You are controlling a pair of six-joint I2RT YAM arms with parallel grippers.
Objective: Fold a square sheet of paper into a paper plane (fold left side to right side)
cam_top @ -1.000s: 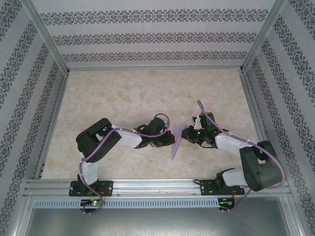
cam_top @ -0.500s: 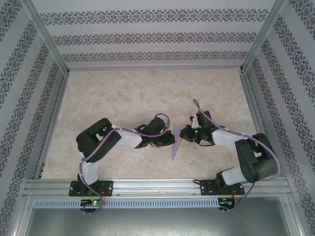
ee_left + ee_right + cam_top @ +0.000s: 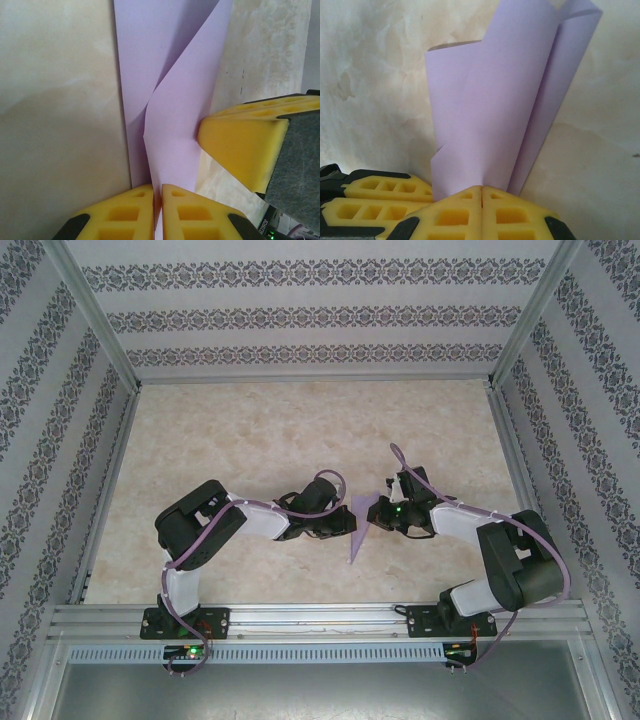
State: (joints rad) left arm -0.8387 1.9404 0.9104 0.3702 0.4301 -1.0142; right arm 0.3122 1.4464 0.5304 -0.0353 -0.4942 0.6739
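The lavender sheet of paper (image 3: 357,532) is folded into a slim pointed shape and lies on the marbled table, between my two grippers. My left gripper (image 3: 347,524) is shut on its near edge; in the left wrist view the paper (image 3: 172,100) runs down into the closed yellow fingertips (image 3: 140,197). My right gripper (image 3: 374,513) is shut on the opposite side. In the right wrist view the curved folded paper (image 3: 495,100) rises from the tip of my right gripper (image 3: 481,192). The right gripper's yellow finger (image 3: 240,142) is just right of the paper.
The marbled tabletop (image 3: 250,440) spreads out behind the arms. Aluminium frame rails (image 3: 320,615) run along the near edge, and patterned walls (image 3: 300,310) close in the sides and back. In the right wrist view the left gripper's fingers (image 3: 375,197) lie at lower left.
The right gripper has closed on the paper and its arm has drawn in toward the left. The paper has tipped slightly. The left arm has hardly moved.
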